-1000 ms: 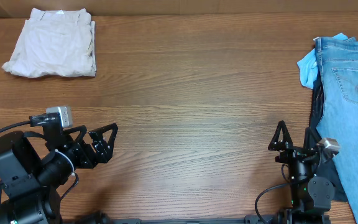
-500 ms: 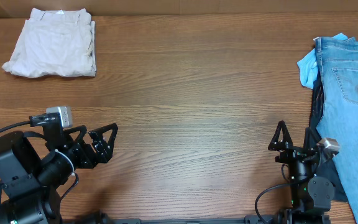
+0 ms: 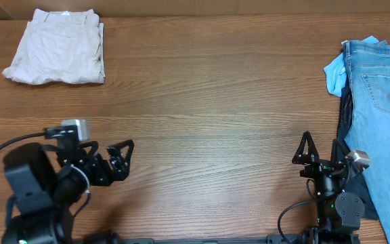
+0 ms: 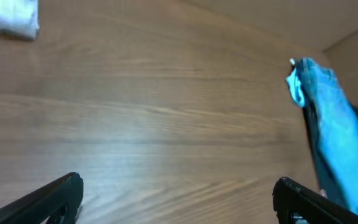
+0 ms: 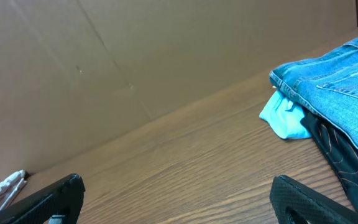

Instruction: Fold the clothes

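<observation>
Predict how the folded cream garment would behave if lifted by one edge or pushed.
The cream garment would probably go floppy: its creases and rumpled corner suggest soft cloth. Lifted by one edge, the stacked layers would likely fall open. Pushed across the wooden table, it may bunch rather than slide whole.

No readable text, label, brand, number or sign is shown in any of the three views, on any item.

the cream trousers (image 3: 56, 47) lie folded in a wrinkled, roughly square bundle at the table's (image 3: 208, 102) far left corner, waistband toward the back edge.
</observation>
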`<move>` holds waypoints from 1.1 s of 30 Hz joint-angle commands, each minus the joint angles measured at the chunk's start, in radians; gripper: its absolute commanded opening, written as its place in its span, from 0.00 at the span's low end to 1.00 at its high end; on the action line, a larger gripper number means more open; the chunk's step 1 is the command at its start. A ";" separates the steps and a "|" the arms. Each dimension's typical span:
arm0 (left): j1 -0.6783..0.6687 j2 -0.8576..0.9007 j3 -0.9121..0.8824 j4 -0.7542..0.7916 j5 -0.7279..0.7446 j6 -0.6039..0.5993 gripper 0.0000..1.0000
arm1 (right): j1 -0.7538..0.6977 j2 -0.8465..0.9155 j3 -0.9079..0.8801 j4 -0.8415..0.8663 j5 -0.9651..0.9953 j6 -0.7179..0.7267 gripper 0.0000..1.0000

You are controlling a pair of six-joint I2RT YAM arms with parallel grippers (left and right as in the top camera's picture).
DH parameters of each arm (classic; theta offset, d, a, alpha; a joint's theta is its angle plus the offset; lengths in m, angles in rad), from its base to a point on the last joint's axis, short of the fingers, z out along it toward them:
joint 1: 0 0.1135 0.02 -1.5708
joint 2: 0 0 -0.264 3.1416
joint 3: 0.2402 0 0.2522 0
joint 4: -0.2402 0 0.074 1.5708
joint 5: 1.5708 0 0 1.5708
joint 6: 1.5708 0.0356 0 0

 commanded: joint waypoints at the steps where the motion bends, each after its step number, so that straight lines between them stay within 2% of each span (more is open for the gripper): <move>1: -0.097 -0.092 -0.111 0.077 -0.161 -0.055 1.00 | -0.007 -0.012 -0.011 0.006 0.013 -0.002 1.00; 7: -0.192 -0.268 -0.382 0.369 -0.196 -0.040 1.00 | -0.007 -0.012 -0.011 0.006 0.013 -0.002 1.00; 14: -0.220 -0.404 -0.676 0.798 -0.193 -0.019 1.00 | -0.007 -0.012 -0.011 0.006 0.013 -0.002 1.00; 17: -0.220 -0.450 -0.774 0.915 -0.224 -0.018 1.00 | -0.007 -0.012 -0.011 0.006 0.013 -0.002 1.00; 21: -0.219 -0.513 -0.871 0.974 -0.259 -0.019 1.00 | -0.007 -0.012 -0.011 0.006 0.013 -0.002 1.00; 33: -0.217 -0.672 -0.961 0.943 -0.319 -0.018 1.00 | -0.007 -0.012 -0.011 0.006 0.013 -0.002 1.00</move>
